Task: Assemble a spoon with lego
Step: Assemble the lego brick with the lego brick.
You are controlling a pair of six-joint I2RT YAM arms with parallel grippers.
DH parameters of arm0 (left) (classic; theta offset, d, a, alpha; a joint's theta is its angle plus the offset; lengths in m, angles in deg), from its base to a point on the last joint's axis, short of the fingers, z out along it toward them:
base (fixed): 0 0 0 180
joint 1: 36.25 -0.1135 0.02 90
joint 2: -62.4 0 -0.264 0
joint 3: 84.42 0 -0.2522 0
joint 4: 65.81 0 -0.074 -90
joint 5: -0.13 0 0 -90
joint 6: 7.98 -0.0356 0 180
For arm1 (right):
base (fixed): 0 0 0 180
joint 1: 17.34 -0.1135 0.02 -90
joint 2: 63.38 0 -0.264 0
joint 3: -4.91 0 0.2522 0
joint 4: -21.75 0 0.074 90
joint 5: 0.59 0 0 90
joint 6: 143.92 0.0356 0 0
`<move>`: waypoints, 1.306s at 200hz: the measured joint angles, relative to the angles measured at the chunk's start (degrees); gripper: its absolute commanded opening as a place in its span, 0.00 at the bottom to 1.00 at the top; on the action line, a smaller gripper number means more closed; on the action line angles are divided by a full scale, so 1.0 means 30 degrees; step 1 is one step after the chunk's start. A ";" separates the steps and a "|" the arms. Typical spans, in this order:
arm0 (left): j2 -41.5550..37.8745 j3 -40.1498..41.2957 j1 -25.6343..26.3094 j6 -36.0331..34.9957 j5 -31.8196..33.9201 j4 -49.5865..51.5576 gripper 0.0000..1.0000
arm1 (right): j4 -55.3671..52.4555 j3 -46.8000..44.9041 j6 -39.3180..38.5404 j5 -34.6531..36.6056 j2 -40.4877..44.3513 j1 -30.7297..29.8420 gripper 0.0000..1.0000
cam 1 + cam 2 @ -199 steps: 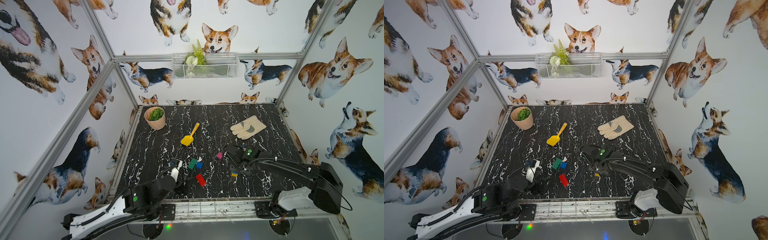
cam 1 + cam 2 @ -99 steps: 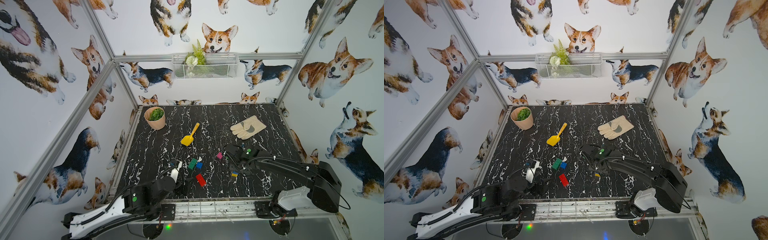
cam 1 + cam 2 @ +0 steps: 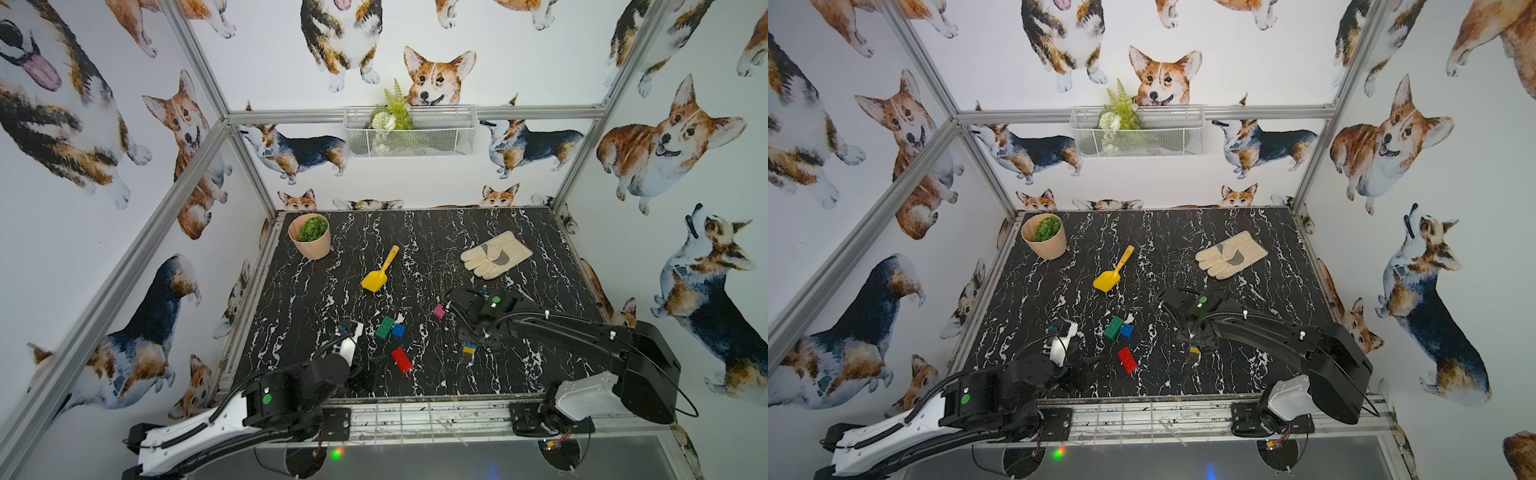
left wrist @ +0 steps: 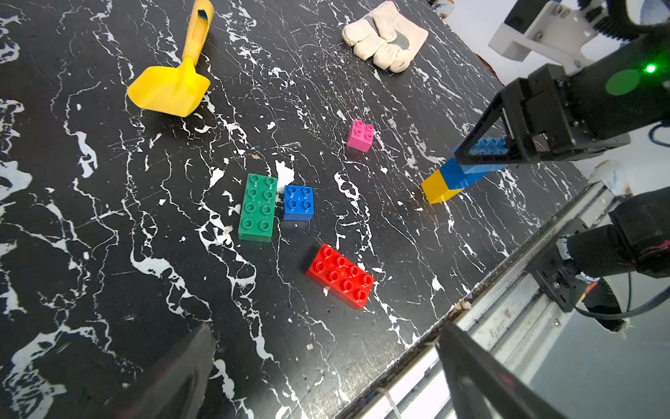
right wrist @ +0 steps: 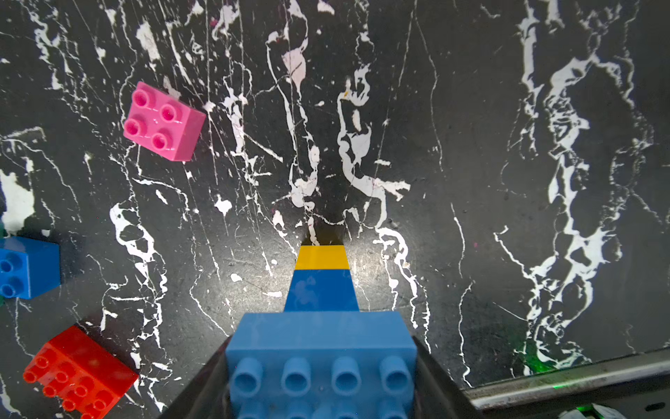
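Left wrist view shows the right gripper closed at about half width on the part-built spoon. The spoon so far is a narrow stack of plastic bricks: yellow at the foot, dark blue above it, and a wider light blue studded brick between the jaws. The stack leans, and its long axis runs from the gripper down to the black white-veined marble-look table. The yellow foot is at the surface, though I cannot tell whether it presses on it. In the right wrist view the light blue brick's studs face back toward the wrist, so the free mating face sits up inside the grip, not at the table end.

The four loose bricks all lie on the left arm's side of the spoon.
- The red eight-stud plastic brick lies flat, studs up, nearest the left gripper, whose jaws stand fully wide and hold nothing. The brick's length runs slantwise to the gap between those fingers.
- The green eight-stud plastic brick and the dark blue four-stud plastic brick sit just beside each other, farther off.
- The pink four-stud plastic brick lies apart, nearer the right gripper.

My judgement is that the left arm is better placed to fetch the red brick. It would need to turn its wrist to square the fingers to the brick's long sides.
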 measured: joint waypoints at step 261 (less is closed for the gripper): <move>0.0321 -0.0219 0.0095 0.0204 0.0364 0.0277 1.00 | -0.0758 0.0561 -0.0211 -0.0313 0.1217 -0.0255 0.90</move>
